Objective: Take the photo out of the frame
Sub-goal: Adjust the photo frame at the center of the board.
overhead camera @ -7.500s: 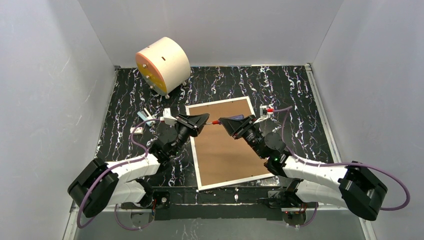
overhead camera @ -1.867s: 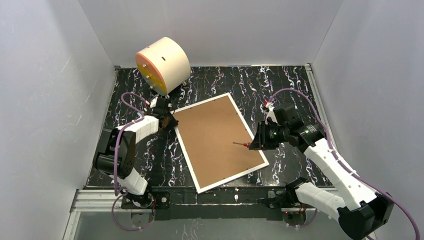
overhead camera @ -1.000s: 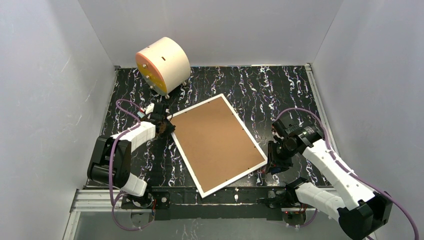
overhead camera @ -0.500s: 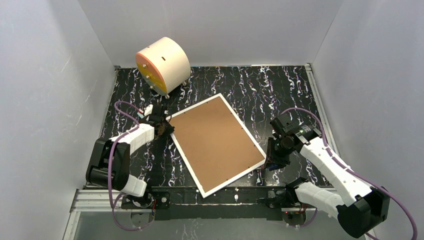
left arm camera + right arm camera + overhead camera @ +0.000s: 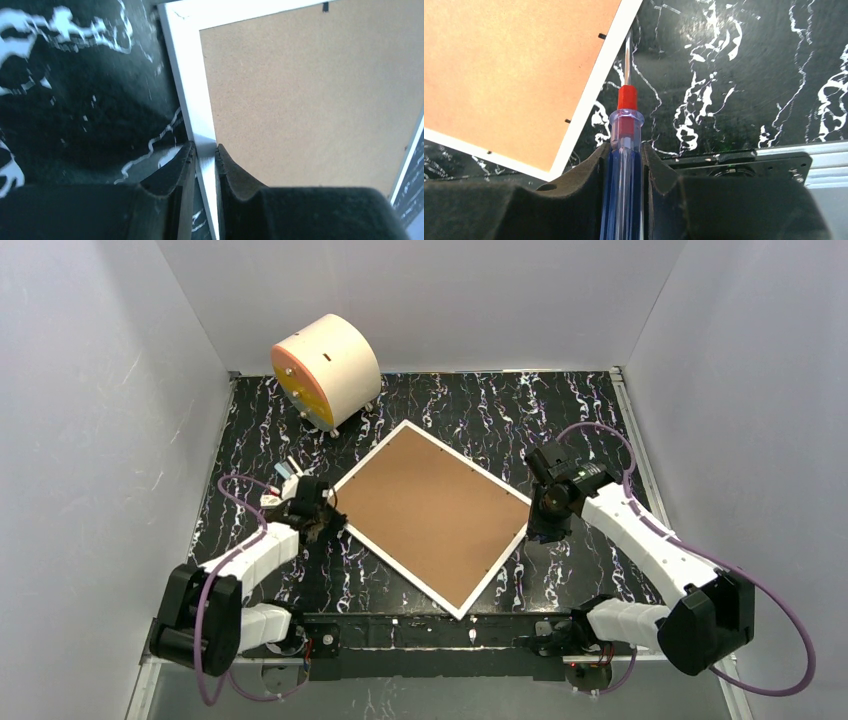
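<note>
Pinching the left rim of the frame (image 5: pixel 430 515), your left gripper (image 5: pixel 205 150) holds it back-up at mid table (image 5: pixel 560 410); your right gripper (image 5: pixel 626 150), closed on the screwdriver (image 5: pixel 624 127), has the tip just outside the right rim. The photo is hidden.

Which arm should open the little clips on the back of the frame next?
Right, probably. The right claw grips the screwdriver, its tip beside the frame's clips. The left claw pinches the frame's white edge, likely steadying it.
</note>
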